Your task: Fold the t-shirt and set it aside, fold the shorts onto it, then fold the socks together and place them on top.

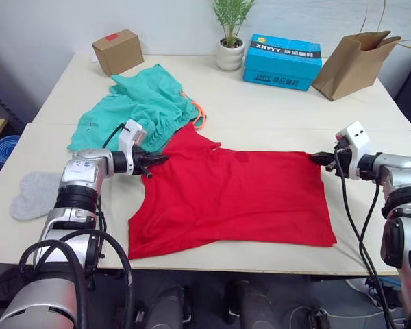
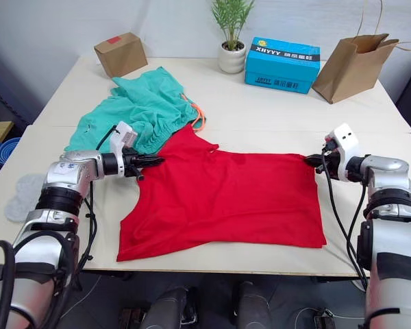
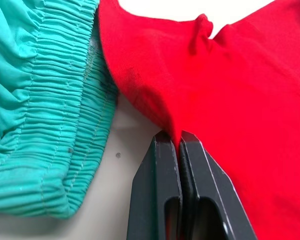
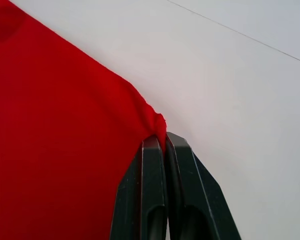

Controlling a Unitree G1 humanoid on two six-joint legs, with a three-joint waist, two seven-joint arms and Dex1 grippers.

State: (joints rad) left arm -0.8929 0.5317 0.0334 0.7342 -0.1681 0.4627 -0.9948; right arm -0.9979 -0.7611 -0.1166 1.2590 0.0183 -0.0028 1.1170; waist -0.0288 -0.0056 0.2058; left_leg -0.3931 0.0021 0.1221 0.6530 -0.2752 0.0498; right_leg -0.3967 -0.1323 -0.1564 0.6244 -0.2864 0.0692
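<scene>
On table (image 1: 260, 103): t-shirt (image 1: 240, 199) long axis left-right; left pincer (image 1: 157, 159), right pincer (image 1: 318, 158) each pinching opposite edge.

Right hand (image 4: 165, 141) pinched on red t-shirt (image 4: 55, 150) corner, pale table (image 4: 240, 85) beyond

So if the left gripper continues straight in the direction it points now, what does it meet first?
The left gripper is shut on the edge of the red t-shirt and points across the table toward the right gripper. Going straight on, it would probably only push into more t-shirt cloth; nothing else seems to lie in that line.
</scene>
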